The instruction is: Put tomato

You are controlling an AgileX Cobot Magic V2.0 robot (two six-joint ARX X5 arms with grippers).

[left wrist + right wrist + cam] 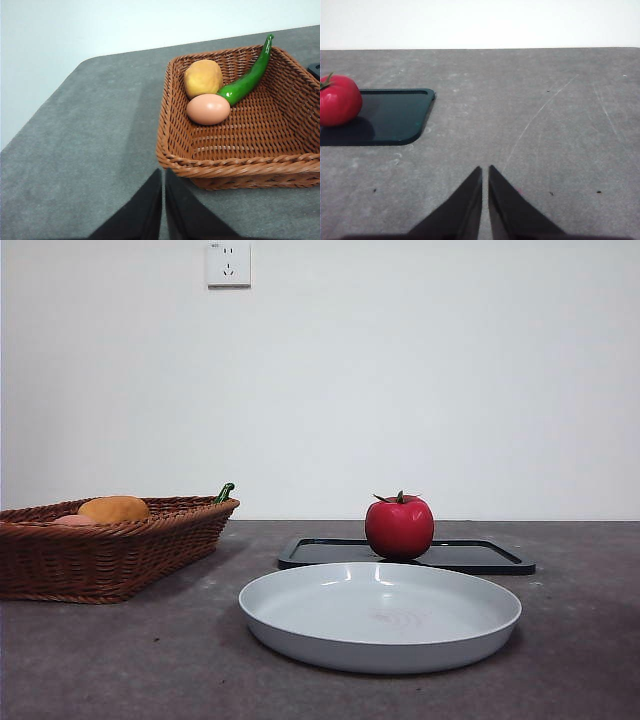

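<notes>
Glossy red round tomato [399,527] with a green calyx, upright on a flat black rectangular tray [480,555]. In front of the tray, a shallow round grey plate [380,617], bare. Off to one side, a brown woven wicker basket [240,165] holding an orange-yellow oval fruit [203,77], a pale brown egg [208,109] and a long green chilli pepper [248,77]. All on a grey speckled table [530,115]. Left gripper [163,175] near the basket's front rim, jaws nearly touching, holding nothing. Right gripper [485,172] above bare table, well apart from the tomato, jaws likewise narrow and holding nothing.
</notes>
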